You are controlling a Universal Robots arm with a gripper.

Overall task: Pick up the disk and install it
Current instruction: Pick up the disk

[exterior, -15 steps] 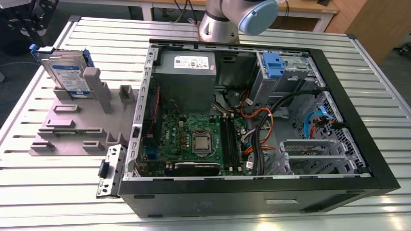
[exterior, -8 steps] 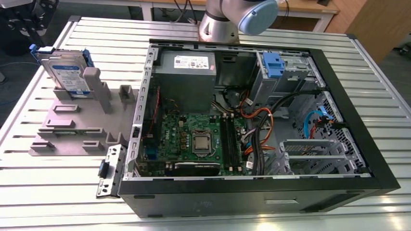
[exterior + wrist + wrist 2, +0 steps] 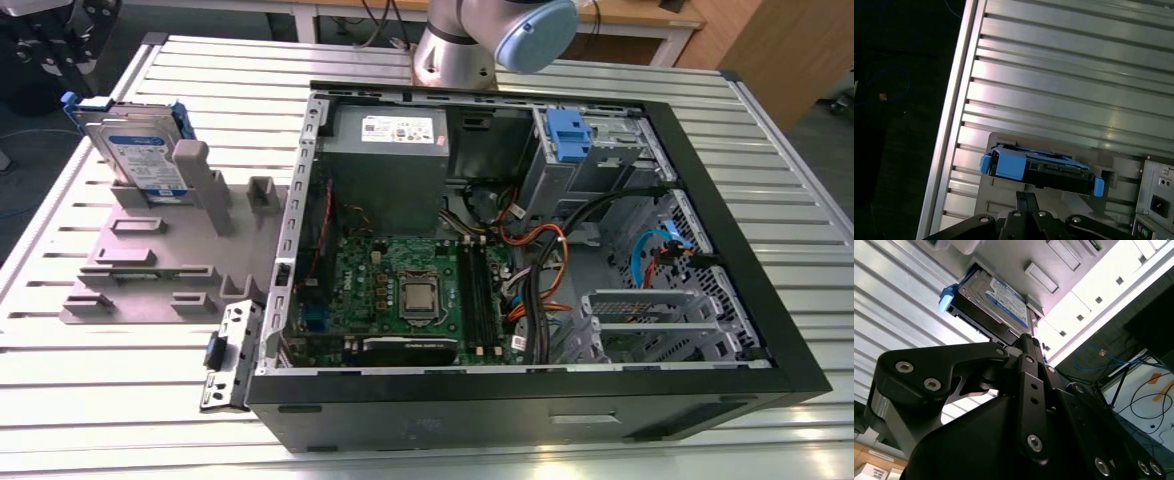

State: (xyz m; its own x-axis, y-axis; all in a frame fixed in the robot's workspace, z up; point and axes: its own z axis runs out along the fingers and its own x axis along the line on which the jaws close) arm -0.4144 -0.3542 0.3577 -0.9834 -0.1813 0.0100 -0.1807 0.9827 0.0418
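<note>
The disk (image 3: 140, 150) is a silver drive with a blue-and-white label in a blue carrier. It stands on edge in the grey slotted holder (image 3: 147, 270) at the exterior view's left. Both wrist views show the disk (image 3: 999, 300) (image 3: 1041, 167) just beyond my black gripper (image 3: 1026, 196) (image 3: 1026, 340). The fingertips meet at the middle with nothing between them. A small gap separates the gripper from the disk's carrier edge, and they do not touch.
An open black computer case (image 3: 747, 250) lies on the slatted metal table (image 3: 120, 380), right of the holder. Inside are a motherboard (image 3: 414, 290), cables and a drive bay with a blue carrier (image 3: 567, 135). The arm's base (image 3: 461, 50) stands behind the case.
</note>
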